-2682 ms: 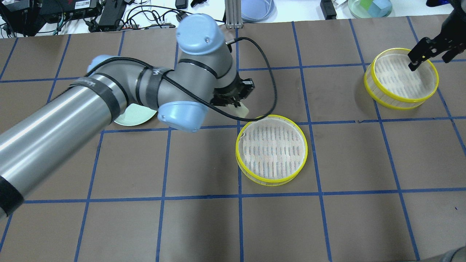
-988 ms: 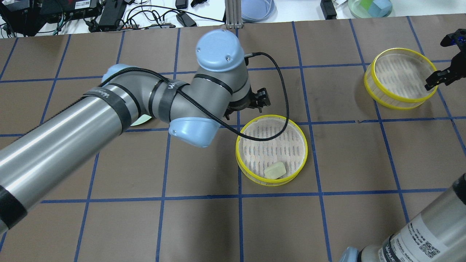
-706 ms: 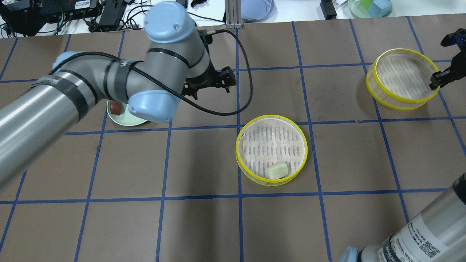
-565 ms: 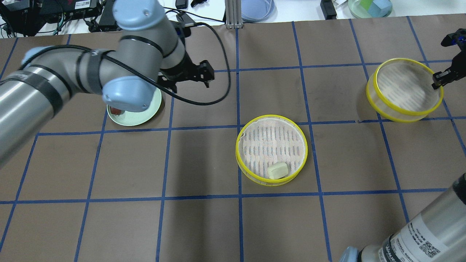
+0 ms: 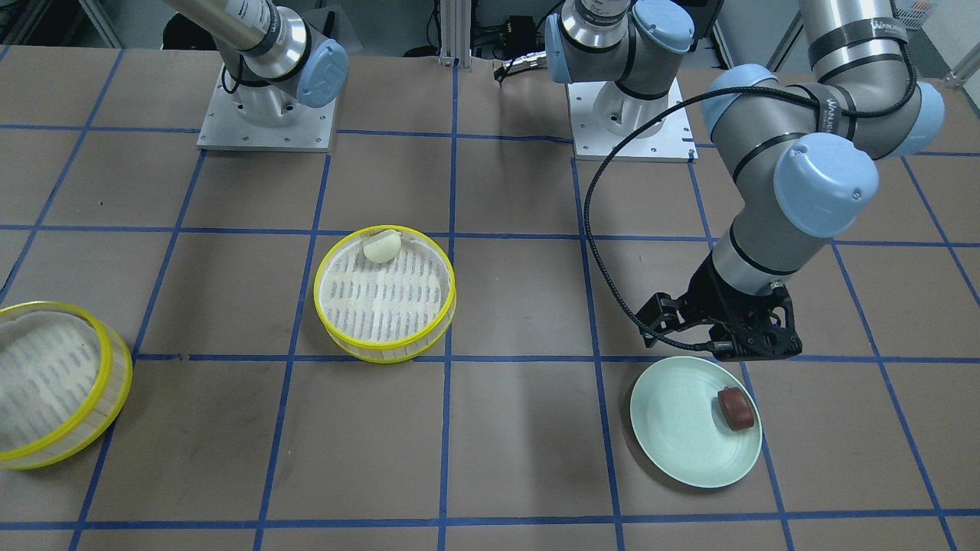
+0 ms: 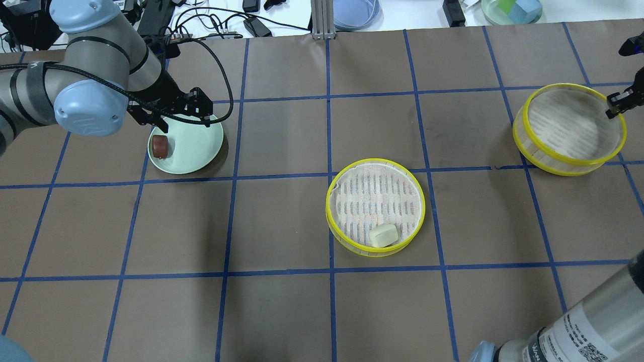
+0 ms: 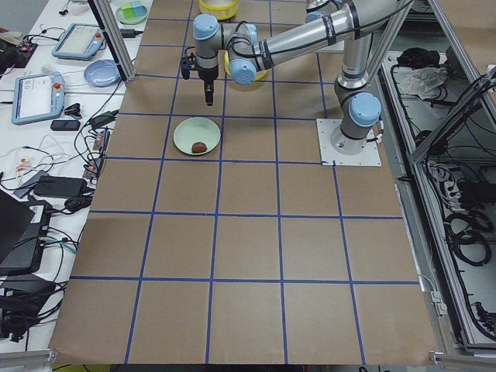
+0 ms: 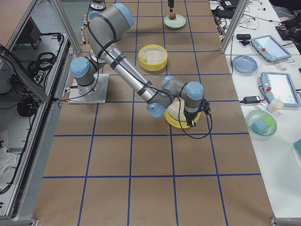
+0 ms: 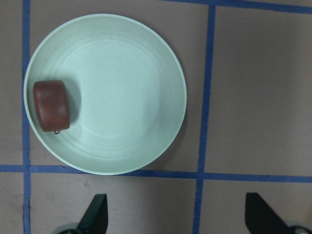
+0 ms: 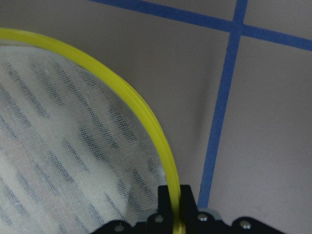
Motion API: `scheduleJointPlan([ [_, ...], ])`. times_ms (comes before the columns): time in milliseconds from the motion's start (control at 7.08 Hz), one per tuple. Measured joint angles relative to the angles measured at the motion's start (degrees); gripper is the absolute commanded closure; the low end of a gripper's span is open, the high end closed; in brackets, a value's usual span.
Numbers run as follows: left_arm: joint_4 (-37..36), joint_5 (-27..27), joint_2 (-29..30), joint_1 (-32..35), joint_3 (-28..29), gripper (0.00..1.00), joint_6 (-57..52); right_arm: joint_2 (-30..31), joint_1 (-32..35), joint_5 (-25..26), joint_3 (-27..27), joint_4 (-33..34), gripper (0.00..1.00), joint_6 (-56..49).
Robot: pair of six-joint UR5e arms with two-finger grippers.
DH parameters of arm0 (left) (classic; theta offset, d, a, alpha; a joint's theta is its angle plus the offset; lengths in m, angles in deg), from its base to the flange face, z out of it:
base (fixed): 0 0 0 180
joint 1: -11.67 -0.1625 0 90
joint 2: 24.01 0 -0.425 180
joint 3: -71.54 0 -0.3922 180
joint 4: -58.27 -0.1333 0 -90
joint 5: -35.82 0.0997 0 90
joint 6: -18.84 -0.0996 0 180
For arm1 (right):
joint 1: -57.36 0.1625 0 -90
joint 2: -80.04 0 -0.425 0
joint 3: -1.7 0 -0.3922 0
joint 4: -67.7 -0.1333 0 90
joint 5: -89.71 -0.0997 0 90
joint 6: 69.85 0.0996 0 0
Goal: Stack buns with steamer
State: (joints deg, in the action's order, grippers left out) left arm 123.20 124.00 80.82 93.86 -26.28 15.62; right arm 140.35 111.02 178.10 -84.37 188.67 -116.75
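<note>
A cream-white bun [image 6: 384, 235] lies in the middle yellow-rimmed steamer tray [image 6: 327, 201], near the rim closest to me; it also shows in the front view [image 5: 381, 246]. A dark reddish-brown bun [image 6: 161, 146] sits on the pale green plate [image 6: 198, 148], at its left side. My left gripper [image 6: 171, 108] is open and empty, hovering over the plate's far edge; the left wrist view shows the brown bun [image 9: 51, 106] on the plate [image 9: 122, 97]. My right gripper [image 6: 615, 103] is shut on the right rim of a second steamer tray [image 6: 553, 163], which is tilted.
A blue plate [image 6: 354, 12] and a green bowl with blocks [image 6: 510, 10] lie beyond the table's far edge, beside cables. The two arm bases [image 5: 264, 115] stand at the robot's side of the table.
My left gripper let the cream bun go into the middle tray and moved left to above the green plate. My right gripper closed on the second tray's rim and tilted it.
</note>
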Motion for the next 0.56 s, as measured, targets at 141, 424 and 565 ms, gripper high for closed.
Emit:
scheduleJointPlan([
  [141, -1.46, 1.78, 2.09, -1.76, -0.03, 0.00, -0.87, 2.96, 0.95, -0.07, -0.79, -4.28, 1.00, 2.42],
  [424, -5.77, 2.96, 6.89, -5.17, -0.01, 0.00, -1.55, 9.85, 6.13, 0.25, -5.83, -9.60, 1.00, 7.92],
  [565, -8.84, 3.09, 9.54, -5.98, 0.00, 0.01, -1.85, 14.19, 10.26, 0.32, -10.30, -10.21, 1.00, 13.00],
])
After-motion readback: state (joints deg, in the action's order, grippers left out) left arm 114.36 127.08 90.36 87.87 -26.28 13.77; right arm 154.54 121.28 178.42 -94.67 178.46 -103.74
